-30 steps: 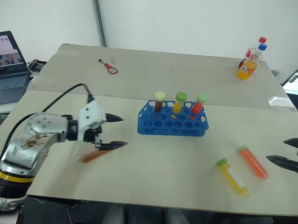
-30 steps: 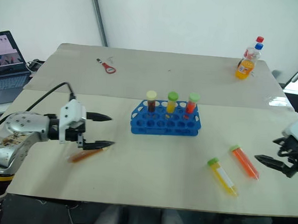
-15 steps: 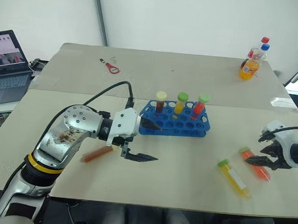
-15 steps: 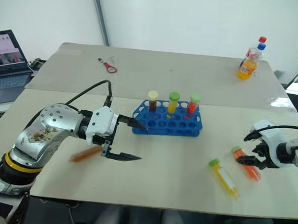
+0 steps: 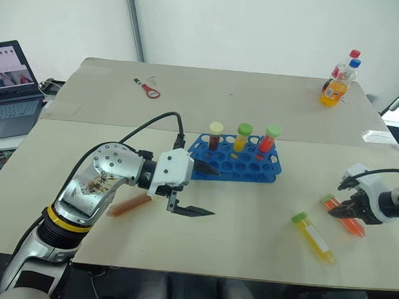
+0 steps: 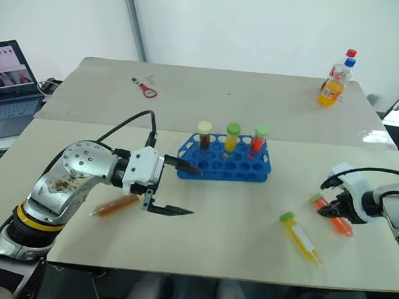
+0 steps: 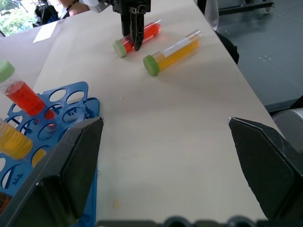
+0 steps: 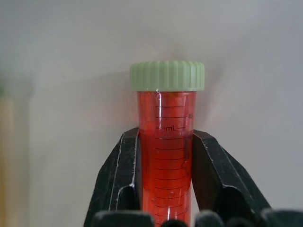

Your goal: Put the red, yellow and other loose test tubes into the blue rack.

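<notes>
The right wrist view showed the right gripper (image 8: 165, 182) clamped on the red tube (image 8: 166, 156); the head views showed the left gripper (image 5: 207, 190) spread wide, empty.

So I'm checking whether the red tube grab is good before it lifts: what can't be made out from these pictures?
- Red tube, right wrist view: its cone tip is cut off by the lower edge and covered by the right gripper, whose jaws are shut on its sides.
- Same tube, left eye view: the gripper hides its middle.
- Whether it has left the table: cannot tell.
- Brown-orange tube, left eye view: the cap end sits behind the left gripper.
</notes>
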